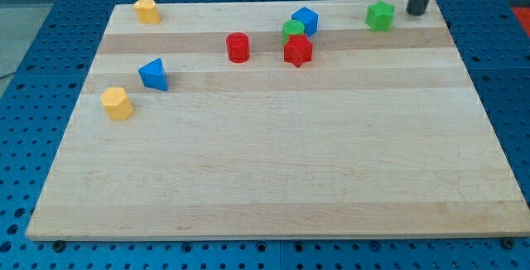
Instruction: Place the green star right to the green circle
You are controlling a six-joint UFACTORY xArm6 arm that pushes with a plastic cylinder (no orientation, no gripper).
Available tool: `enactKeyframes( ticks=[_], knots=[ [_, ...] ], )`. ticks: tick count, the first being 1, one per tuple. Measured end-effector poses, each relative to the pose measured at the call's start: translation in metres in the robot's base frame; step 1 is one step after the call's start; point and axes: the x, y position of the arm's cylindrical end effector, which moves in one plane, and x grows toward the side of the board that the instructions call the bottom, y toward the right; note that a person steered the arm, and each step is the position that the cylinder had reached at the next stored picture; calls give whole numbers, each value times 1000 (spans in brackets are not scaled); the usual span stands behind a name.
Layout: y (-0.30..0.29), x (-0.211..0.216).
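Observation:
The green star (380, 16) lies near the view's top right of the wooden board (273, 162). The green circle (292, 30) sits to its left, wedged between a blue block (305, 20) above-right and a red star (297, 51) below. My tip (416, 12) stands just right of the green star, a small gap between them, near the board's top right corner.
A red cylinder (238, 47) lies left of the green circle. A blue triangle (153, 74) and a yellow block (117, 103) sit at the left. Another yellow block (146, 10) is at the top left corner.

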Motion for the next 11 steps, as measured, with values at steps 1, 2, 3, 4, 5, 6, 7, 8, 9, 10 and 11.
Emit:
enactKeyframes(
  ticks=[1,2,3,4,5,6,7,8,9,10,11],
  knots=[
    [-39,27],
    [-9,20],
    [48,-11],
    [6,-18],
    [-93,14],
    [-144,42],
    [-89,43],
    [-62,51],
    [-88,84],
    [-115,115],
    [-123,99]
  ],
)
